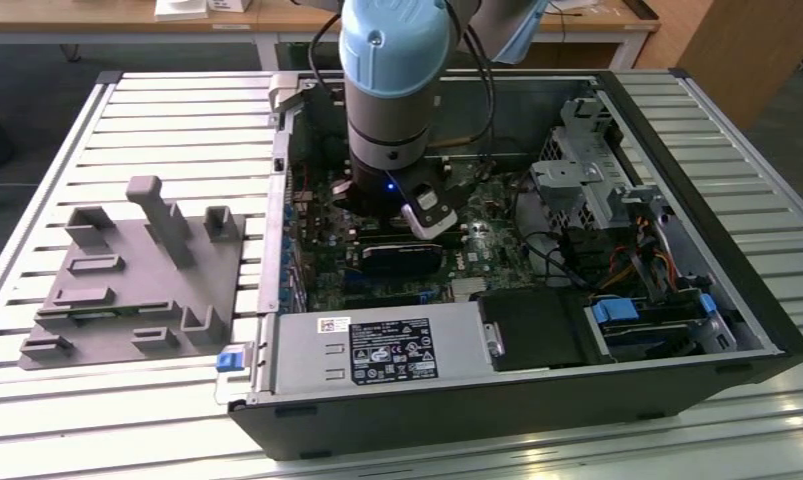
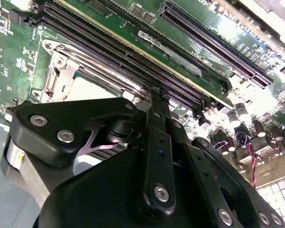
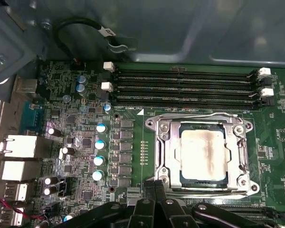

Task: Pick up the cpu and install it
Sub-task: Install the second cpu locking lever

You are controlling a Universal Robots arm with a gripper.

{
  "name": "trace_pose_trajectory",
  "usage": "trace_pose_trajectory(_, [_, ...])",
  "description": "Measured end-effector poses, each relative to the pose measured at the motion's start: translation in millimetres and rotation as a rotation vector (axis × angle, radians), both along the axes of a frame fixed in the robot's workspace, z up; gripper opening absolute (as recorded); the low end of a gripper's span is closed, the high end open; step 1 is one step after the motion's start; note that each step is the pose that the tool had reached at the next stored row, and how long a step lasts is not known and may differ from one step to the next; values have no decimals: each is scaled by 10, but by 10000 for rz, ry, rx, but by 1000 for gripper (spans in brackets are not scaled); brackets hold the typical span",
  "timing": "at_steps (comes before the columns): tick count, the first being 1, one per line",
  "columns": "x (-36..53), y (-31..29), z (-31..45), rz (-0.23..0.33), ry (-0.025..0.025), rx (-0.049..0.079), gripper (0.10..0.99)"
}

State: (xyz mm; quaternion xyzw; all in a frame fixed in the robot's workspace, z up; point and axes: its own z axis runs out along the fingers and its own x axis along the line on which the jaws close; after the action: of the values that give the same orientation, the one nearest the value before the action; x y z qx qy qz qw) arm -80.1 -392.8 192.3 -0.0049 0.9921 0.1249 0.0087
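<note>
A slatted bench [image 1: 134,110] carries an open computer case [image 1: 535,400], with a grey fixture [image 1: 134,270] to the exterior view's left. The arm [image 1: 394,90] reaches down over the motherboard [image 3: 85,123]. The cpu [image 3: 203,156] lies flat inside its metal socket frame [image 3: 164,156]. The jaws [image 3: 154,187], drawn together and empty, hover just beside the socket's edge.

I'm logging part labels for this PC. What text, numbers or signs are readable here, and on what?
Nothing reads with confidence.
The power supply label: dense print, too small.
The white sticker above it: too small.
The cable tag: blurred.
The motherboard silkscreen: too small.
The cpu: smudged top, no legible marking.
</note>
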Motion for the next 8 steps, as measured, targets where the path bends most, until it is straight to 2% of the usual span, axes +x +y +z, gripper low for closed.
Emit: trace_pose_trajectory(8, [-10, 9, -19, 1, 2, 49, 106])
